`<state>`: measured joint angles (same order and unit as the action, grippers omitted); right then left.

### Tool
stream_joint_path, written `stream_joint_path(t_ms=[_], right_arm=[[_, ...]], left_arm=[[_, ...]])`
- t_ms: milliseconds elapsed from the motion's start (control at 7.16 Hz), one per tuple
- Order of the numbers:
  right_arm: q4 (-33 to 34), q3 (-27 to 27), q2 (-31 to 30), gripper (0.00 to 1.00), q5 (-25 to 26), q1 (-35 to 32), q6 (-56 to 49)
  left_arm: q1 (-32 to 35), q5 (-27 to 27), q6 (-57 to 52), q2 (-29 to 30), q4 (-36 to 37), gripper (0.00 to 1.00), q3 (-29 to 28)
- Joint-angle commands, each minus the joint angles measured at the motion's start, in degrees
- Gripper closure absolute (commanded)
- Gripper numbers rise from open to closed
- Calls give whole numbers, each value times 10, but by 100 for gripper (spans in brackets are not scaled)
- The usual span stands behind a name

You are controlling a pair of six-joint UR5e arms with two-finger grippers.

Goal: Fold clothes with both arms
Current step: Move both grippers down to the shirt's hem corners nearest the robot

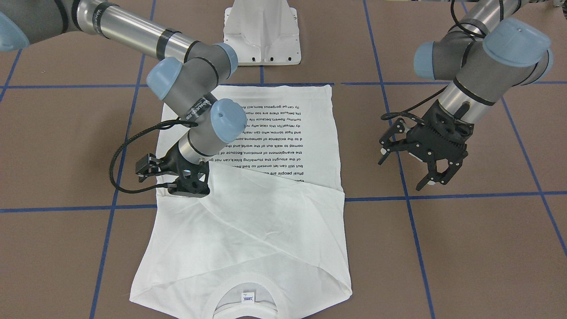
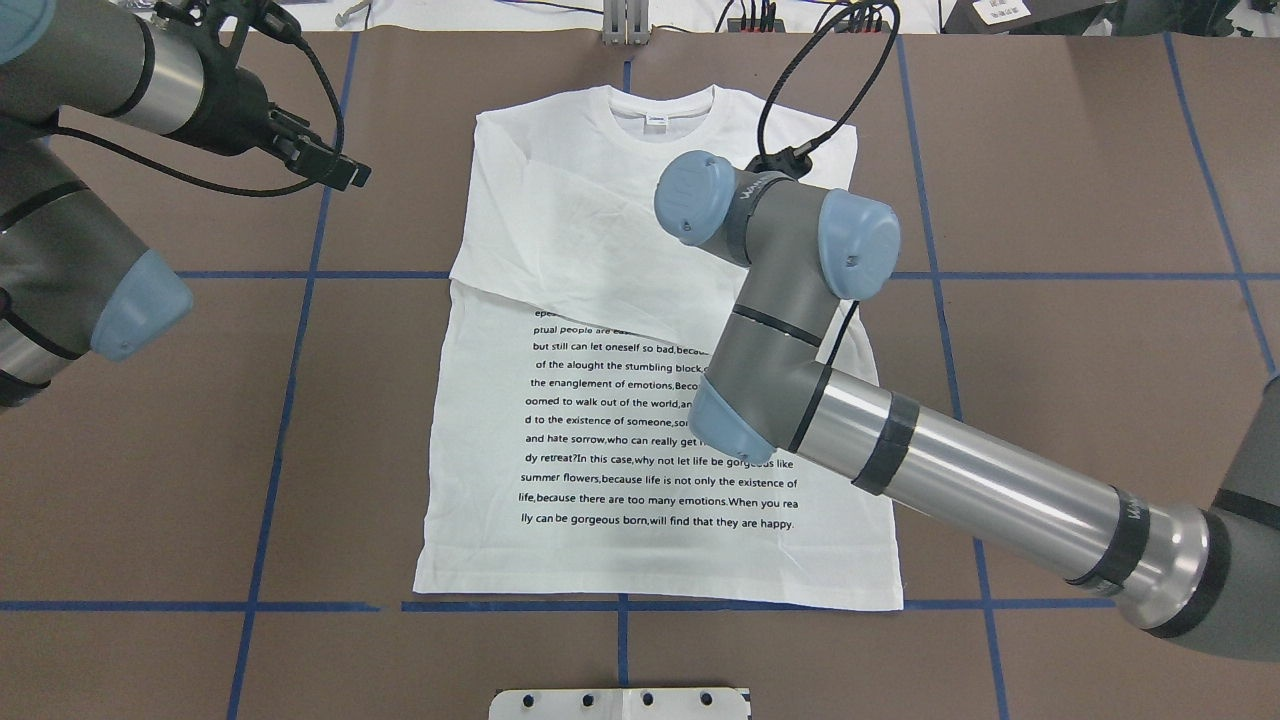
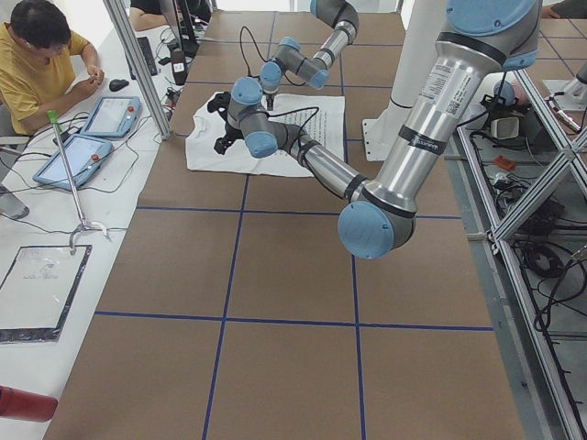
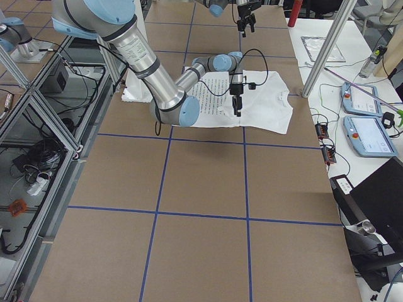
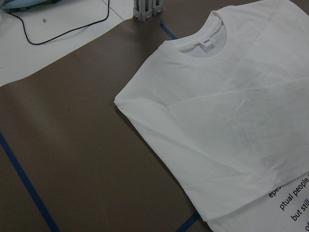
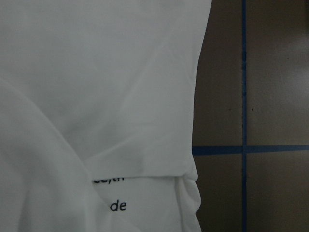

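The white T-shirt [image 1: 270, 221] lies flat on the brown table, text side up, neck away from the robot. It also shows in the overhead view [image 2: 600, 250]. One sleeve is folded slantwise across the chest [image 5: 227, 125]. My right gripper [image 1: 190, 189] points down at a slant with its fingers wide open. Its tips hover just above the cloth at the shirt's side edge, where the folded sleeve ends. The right wrist view shows bunched cloth at that edge [image 6: 188, 183]. My left gripper [image 1: 403, 170] is open and empty. It hovers above bare table, apart from the shirt's other side.
The white pedestal base [image 1: 261, 35] stands just beyond the shirt's hem, on the robot's side. Blue tape lines [image 1: 443, 195] cross the brown table. An operator [image 3: 41, 55] sits with tablets [image 3: 92, 137] beside the table's far edge.
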<state>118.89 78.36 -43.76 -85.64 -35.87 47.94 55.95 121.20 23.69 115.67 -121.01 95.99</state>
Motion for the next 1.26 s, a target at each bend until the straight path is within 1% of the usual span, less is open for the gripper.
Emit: stream_joint_path(t_ms=[0,140,279,419,558,698,837,977,1117], right_arm=[[-3,65,-43,0,5,-30,-48],[-44,155,-88,0,-37,-37,-24],[-142,253,-181,0,-91,-37,-2],[-202,320,-246,0,-116,-37,38],[-225,354,-271,0,-134,-37,108],[-284,384,-311,0,-137,-32,163],[-398,395,-372,0,-142,-10,242],[-486,402,-427,0,-132,15,312],[-495,423,-470,0,-89,57,339]], left_arm=[[0,0,7,2,1,0,2],[-6,-3,7,4,4,0,2],[-14,3,8,0,4,0,13],[-45,-3,54,-2,6,0,21],[-77,-17,145,-8,4,0,38],[-122,-83,197,-45,7,0,84],[-172,-139,254,-82,7,0,128],[-208,-174,321,-113,7,0,157],[-258,-238,383,-154,8,0,179]])
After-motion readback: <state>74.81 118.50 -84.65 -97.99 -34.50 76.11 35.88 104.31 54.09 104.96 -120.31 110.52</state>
